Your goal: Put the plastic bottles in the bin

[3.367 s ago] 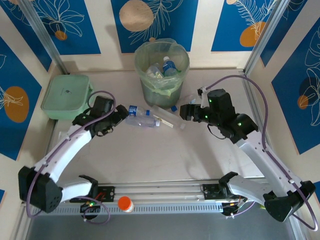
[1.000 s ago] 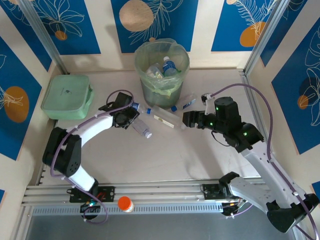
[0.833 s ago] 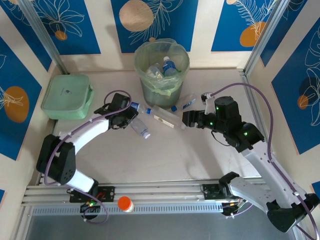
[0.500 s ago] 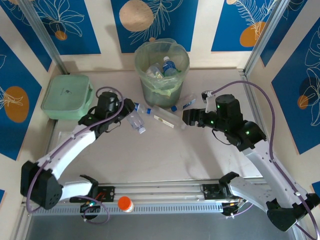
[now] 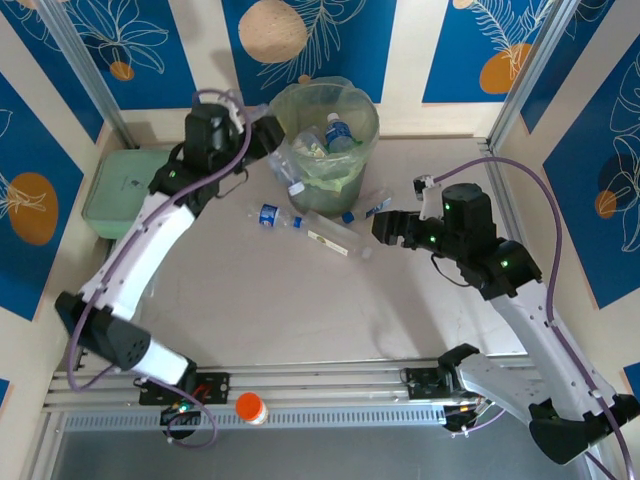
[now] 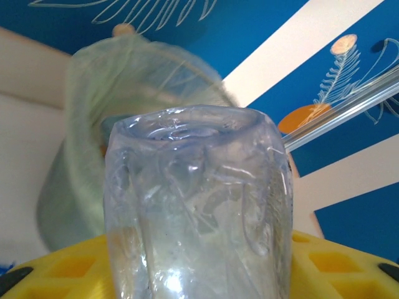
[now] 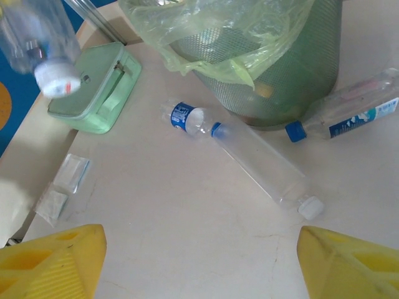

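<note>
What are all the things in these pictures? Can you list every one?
bin: one, grey-green with a pale green bag, back of the table.
bottles in the bin: several, mostly clear, one blue-labelled; exact count unclear.
held bottle: one, clear, white cap, up by the bin's left rim.
bottles on the table: three, clear with blue caps or labels, lying at the bin's foot.
lidded box: one, mint green, left of the bin.
jar: one, orange cap, near edge between the arm bases.
packets: two, clear, near the box.
table: one, beige.
left fingers: yellow, shut on the held bottle.
right fingers: yellow, open, over the table.
</note>
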You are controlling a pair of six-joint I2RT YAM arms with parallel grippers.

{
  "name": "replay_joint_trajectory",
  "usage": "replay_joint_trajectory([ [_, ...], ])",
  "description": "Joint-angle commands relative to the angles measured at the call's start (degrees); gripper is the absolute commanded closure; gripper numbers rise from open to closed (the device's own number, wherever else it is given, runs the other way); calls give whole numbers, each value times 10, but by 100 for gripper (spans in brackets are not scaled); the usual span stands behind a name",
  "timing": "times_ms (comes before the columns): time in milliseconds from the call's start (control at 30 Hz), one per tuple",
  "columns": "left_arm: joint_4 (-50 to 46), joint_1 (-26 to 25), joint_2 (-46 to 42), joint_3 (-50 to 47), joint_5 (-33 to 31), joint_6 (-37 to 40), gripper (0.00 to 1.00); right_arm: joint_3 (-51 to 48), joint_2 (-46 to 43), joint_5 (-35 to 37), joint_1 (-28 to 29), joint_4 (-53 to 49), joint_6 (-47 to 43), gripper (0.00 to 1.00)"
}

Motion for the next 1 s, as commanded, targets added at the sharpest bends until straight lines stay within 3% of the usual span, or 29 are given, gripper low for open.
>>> replay_joint_trajectory([
  [0,-27,7,74,103,38,9,48,15,-1,-19,-11,-13,3,20],
  [133,-33,8,174,225,29,-16,48,11,3,-25,-21,-12,3,20],
  [300,16,10,280,331,-2,-101,50,10,12,-25,-24,-9,0,20],
  [500,8,4,434,531,11,-175,52,6,16,-20,-26,-8,-2,20],
  [867,37,-21,507,547,0,-150,54,9,10,-8,-36,-14,-18,20],
  [967,49,-24,523,547,8,-161,47,5,9,-11,-38,-14,-18,20],
])
